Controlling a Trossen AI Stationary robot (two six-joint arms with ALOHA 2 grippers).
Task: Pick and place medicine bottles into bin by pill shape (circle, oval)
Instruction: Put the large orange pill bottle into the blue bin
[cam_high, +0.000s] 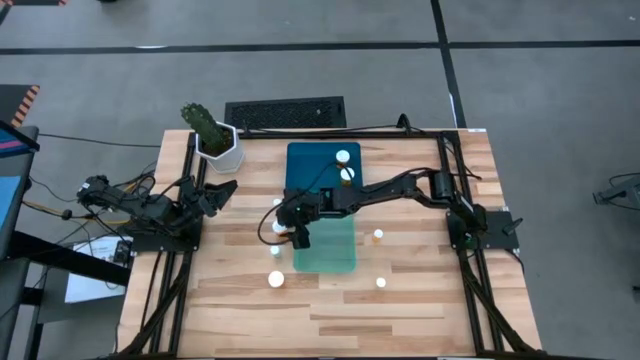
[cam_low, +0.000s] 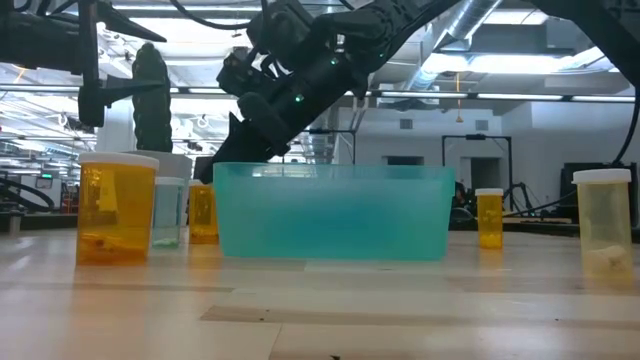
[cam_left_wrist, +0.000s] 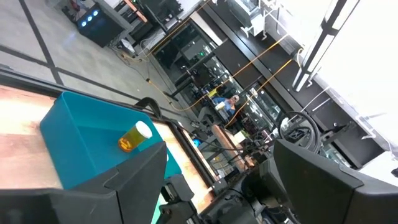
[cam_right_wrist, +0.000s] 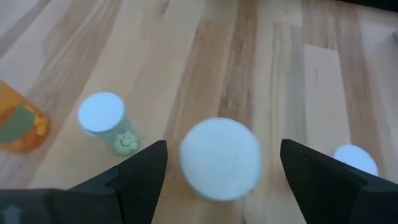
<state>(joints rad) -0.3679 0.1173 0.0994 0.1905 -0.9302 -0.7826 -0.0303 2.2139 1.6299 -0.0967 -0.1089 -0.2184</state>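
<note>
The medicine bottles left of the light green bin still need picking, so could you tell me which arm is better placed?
The right. Its hand is open directly above a white-capped bottle by the bin. The left hand waits near the plant pot at the table's edge.

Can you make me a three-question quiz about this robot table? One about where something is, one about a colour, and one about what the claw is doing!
1. Where is the plant pot?
A. inside a bin
B. at a table corner, near the left gripper
C. in the right gripper

2. What colour are the bottle caps?
A. white
B. red
C. black

3. What is the right gripper doing?
A. squeezing a bottle
B. shut and empty
C. open over a bottle

Answers:
1 B: the plant pot stands at the corner by the left gripper.
2 A: the medicine bottles have white caps.
3 C: the right gripper has its fingers spread on either side of one cap.
</note>
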